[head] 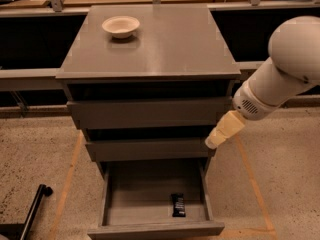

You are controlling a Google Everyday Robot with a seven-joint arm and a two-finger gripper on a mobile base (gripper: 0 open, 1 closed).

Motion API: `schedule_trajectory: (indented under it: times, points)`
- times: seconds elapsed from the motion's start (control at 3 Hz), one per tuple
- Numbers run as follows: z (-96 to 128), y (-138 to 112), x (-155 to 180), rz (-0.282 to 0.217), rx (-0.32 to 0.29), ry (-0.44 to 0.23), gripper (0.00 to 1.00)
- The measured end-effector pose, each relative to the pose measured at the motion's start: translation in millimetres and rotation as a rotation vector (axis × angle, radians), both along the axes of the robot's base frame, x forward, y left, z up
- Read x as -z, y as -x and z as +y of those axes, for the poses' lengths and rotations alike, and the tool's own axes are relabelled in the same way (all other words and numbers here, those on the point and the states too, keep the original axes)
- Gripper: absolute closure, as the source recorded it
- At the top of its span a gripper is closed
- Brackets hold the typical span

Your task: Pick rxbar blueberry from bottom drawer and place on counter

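The rxbar blueberry (178,204), a small black wrapped bar, lies flat on the floor of the bottom drawer (155,228), right of centre and near the front lip. The drawer is pulled out. The counter (165,44) is the grey slab on top of the cabinet. My gripper (216,138), cream-coloured on a white arm, hangs at the cabinet's right side, level with the middle drawer front. It is above and to the right of the bar and holds nothing that I can see.
A pale bowl (120,26) sits at the counter's back left. Two upper drawers (150,113) with taller fronts are slightly pulled out. A black pole (32,208) lies on the speckled floor at lower left. Grey rails run behind the cabinet.
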State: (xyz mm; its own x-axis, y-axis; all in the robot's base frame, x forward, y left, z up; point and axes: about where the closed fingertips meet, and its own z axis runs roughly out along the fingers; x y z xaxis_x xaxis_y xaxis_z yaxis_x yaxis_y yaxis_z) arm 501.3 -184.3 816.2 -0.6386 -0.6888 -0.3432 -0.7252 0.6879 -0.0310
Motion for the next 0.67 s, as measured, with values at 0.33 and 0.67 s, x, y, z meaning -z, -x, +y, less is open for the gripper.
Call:
schedule_trajectory:
  times: [0.33,0.67]
  points:
    - [11,-20,33,0.016,0.043,-0.036,0.00]
    - [22,-36,72,0.038,0.093,-0.069,0.00]
